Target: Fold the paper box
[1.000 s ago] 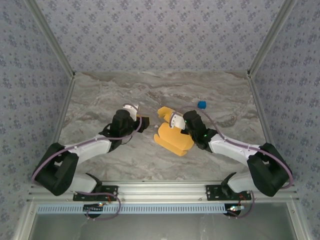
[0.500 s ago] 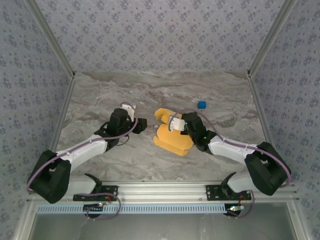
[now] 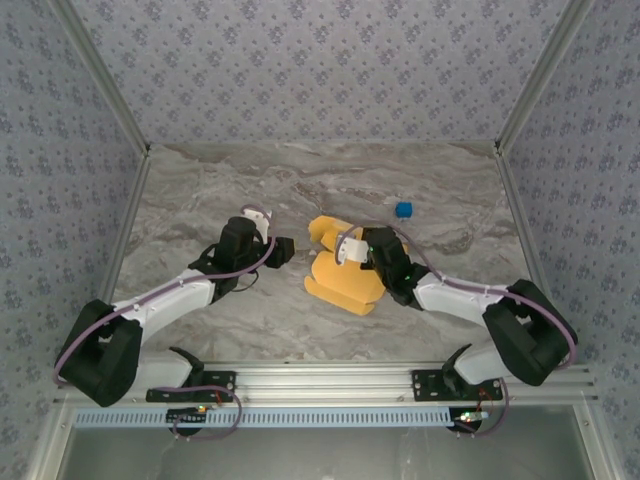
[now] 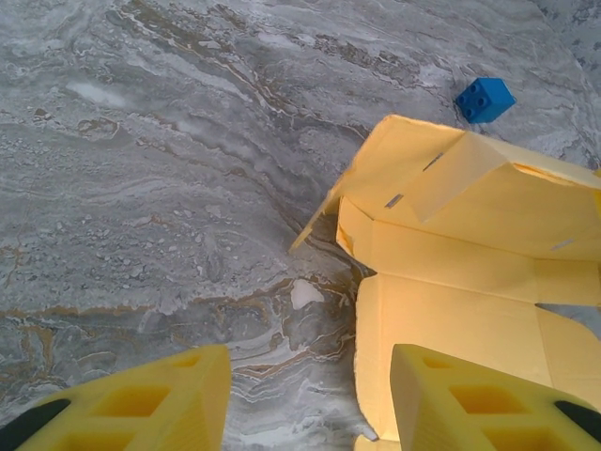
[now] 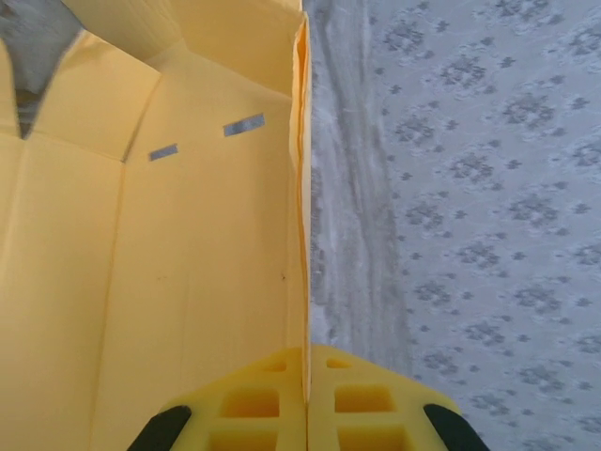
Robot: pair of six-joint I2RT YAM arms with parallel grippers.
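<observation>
Leftward by a shade has gone the right tool (image 3: 350, 248) over the last second, and the paper box (image 3: 345, 288) has slid with it toward the left tool (image 3: 283, 250), whose arm has drawn back a little toward its base; the right tool's jaws are clamped together on the upright edge of one card wall, which runs straight up from between the pads (image 5: 254, 404) in the right wrist view; the left tool stands with jaws parted and nothing between them, near the card's flat panel, which lies ahead of it and to its right.

Judged from the sheet's shape, the folding is partly done: one wall is raised and a flap beyond it bends inward; yet the broad panels lie flat on the surface (image 3: 190, 200), the small slots (image 5: 244, 124) are unfilled and no corner is locked (the closing tucks look wholly undone).

Ahead of the left tool, a flap (image 4: 376, 160) appears to lift its pointed corner slightly off the surface, a likely edge to get under; bare surface spreads to that tool's left and ahead of it, giving ample room to sweep in; a small blue block (image 3: 403, 210) sits beyond the right tool, apart from the card; the patterned walls (image 3: 300, 60) stand well clear of both arms.
</observation>
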